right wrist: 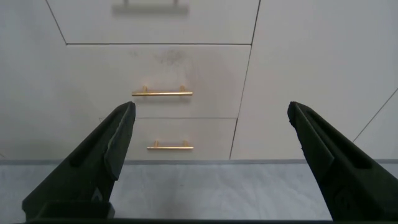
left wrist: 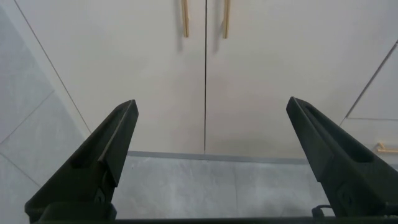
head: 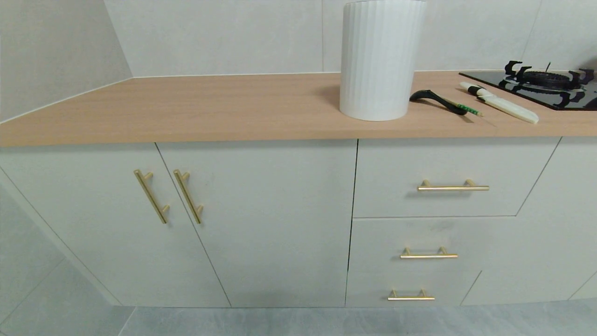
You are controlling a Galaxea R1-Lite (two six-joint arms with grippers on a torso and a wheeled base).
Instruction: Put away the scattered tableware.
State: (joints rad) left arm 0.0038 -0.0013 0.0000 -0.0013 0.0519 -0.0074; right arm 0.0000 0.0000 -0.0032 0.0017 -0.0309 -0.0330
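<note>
Two claws are held low before the cabinet front, each spread wide with nothing between its fingers. The left claw (left wrist: 211,104) is pointed at a pair of cupboard doors (left wrist: 273,74). The seam between the doors runs straight ahead of it, and two upright gold handles (left wrist: 184,17) are seen just above its fingertips. Grey floor (left wrist: 205,186) lies beneath it.

The right claw (right wrist: 210,107) is pointed at the stack of drawers (right wrist: 93,68). The middle drawer handle (right wrist: 162,93) is set straight ahead between its fingers, and the bottom drawer handle (right wrist: 170,147) lies just below that. All drawers and doors are shut.

Well above both claws, the wooden table (head: 186,107) is seen in the head view. A tall white ribbed container (head: 378,60) stands upright on it, above the drawers that the right claw faces.

The scattered tableware lies on the table beyond that container, farther to the right claw's outer side. A black-handled utensil (head: 436,100) is laid just beside the container; a thin green-tipped piece (head: 466,109) touches or crosses it, possibly a chopstick, though it is too small to tell. A cream knife (head: 501,102) with a dark band lies near it, apart from it, and next to the edge of a black hob (head: 545,84).
</note>
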